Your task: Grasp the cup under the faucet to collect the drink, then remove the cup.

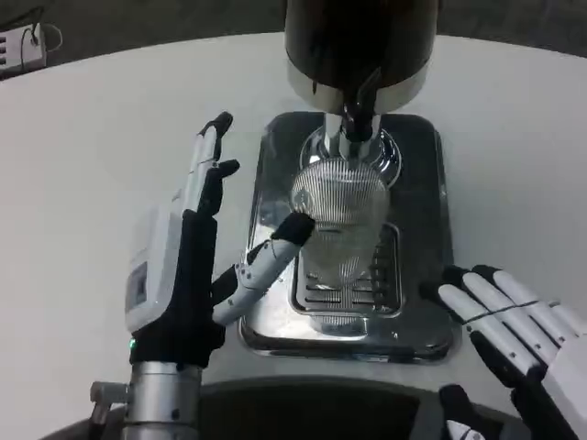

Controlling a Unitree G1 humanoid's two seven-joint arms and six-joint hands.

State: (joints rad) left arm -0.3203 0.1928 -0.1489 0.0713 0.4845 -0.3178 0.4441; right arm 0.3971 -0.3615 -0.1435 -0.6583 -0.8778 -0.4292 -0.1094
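Left hand [188, 275] open beside tray [422, 183], fingers spread, thumb near cup [341, 225], clear ribbed cup upright on tray under faucet [358, 115], right hand [514, 335] open, hovering beside tray

I see the cup [341, 225] standing on the tray [426, 229] under the faucet [358, 115], dispenser [358, 41] behind it. My left hand [188, 275] sits just left of the tray, my right hand [514, 330] at its near right corner.

One head-mounted camera looks steeply down, close over the white counter [83, 183], facing the drink dispenser [359, 46].
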